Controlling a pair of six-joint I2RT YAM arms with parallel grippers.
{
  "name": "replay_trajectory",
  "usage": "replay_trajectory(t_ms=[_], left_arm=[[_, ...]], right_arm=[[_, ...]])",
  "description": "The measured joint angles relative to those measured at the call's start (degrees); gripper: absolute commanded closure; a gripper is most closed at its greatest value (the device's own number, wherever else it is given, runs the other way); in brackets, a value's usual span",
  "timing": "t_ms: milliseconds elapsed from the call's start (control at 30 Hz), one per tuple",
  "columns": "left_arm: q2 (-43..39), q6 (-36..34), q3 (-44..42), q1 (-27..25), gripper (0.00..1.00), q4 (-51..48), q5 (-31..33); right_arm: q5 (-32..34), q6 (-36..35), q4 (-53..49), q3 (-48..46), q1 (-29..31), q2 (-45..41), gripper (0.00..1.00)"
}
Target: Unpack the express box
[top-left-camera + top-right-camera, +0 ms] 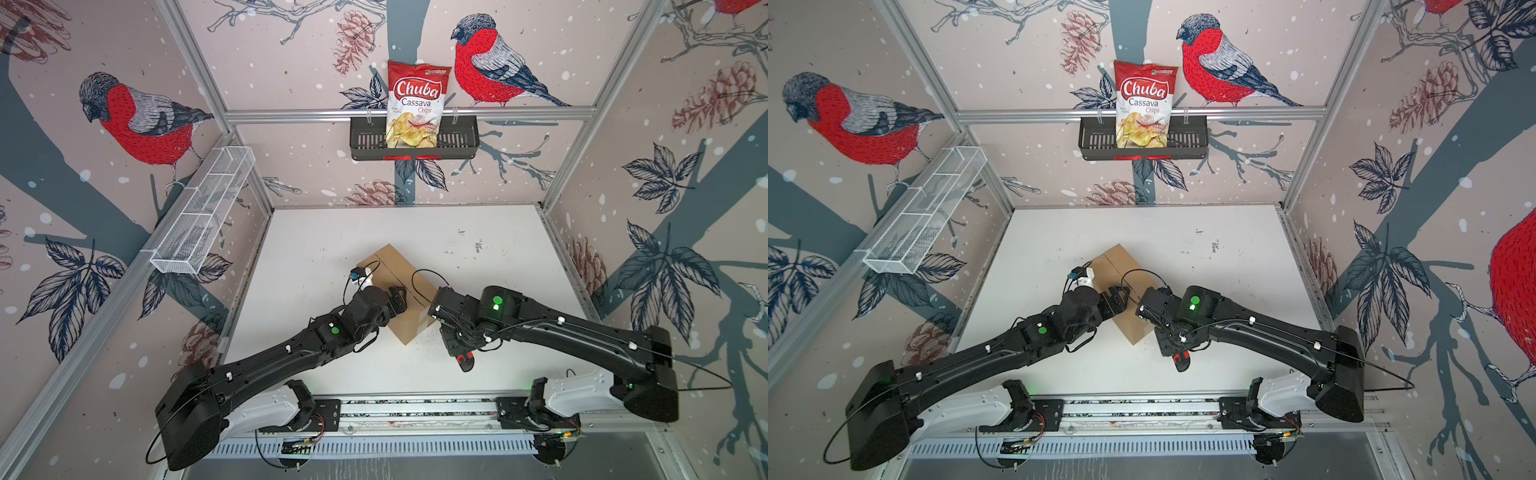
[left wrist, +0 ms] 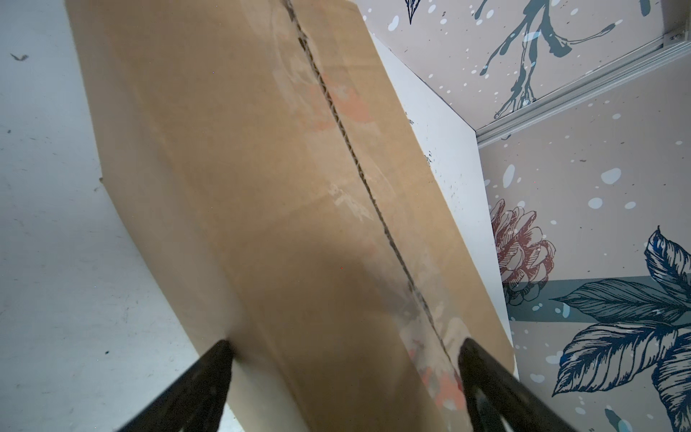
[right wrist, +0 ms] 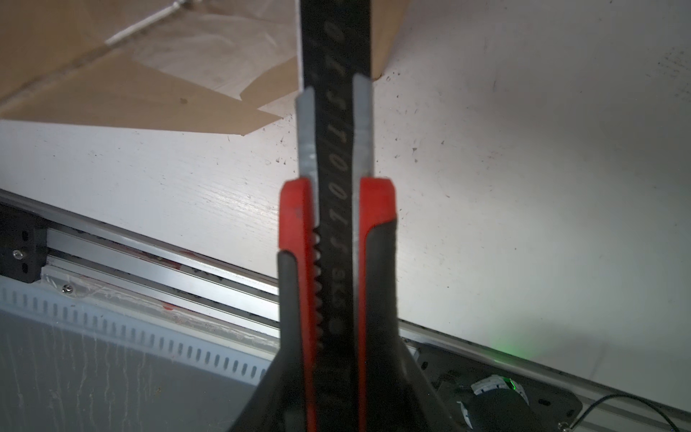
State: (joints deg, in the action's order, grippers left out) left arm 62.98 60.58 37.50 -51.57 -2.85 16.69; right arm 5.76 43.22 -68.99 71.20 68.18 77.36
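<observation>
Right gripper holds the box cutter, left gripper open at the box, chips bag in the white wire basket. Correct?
No: both top views show the chips bag in the black slotted basket on the back wall, not the white wire basket. Rest holds: right gripper shut on the box cutter, left gripper open at the box.

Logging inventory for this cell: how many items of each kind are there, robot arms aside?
Cardboard box: 1
Chips bag: 1
Utility knife: 1
Baskets: 2 (black basket, white mesh basket)
Total: 5
</observation>
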Motion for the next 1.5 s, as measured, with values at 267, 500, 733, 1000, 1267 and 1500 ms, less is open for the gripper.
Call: replay_trajectory(t_ms=[267, 500, 733, 1000, 1267, 1500], left_arm=[[0.4, 0.0, 0.1, 0.0, 0.06, 0.0, 0.0], [1.1, 0.0, 0.5, 0.0, 0.07, 0.0, 0.0], [1.5, -0.1, 0.9, 0.0, 0.07, 0.3, -0.1], [1.7, 0.0, 1.2, -0.1, 0.08, 0.6, 0.0], [2.4, 0.5, 1.2, -0.7, 0.09, 0.8, 0.3], [2.6, 0.7, 1.3, -1.6, 0.2, 0.8, 1.4]], right_arm=[[0.0, -1.0, 0.7, 0.2, 0.0, 0.3, 0.96], [0.0, -1.1, 1.2, 0.3, 0.0, 0.7, 0.96], [0.0, -1.3, 1.6, 0.5, 0.0, 1.2, 0.96], [0.0, -1.5, 1.7, 0.8, 0.1, 1.9, 0.96], [-0.3, -2.4, 2.1, 1.6, 0.3, 2.8, 0.96], [-0.3, -2.8, 2.5, 1.6, 0.3, 3.1, 0.96]])
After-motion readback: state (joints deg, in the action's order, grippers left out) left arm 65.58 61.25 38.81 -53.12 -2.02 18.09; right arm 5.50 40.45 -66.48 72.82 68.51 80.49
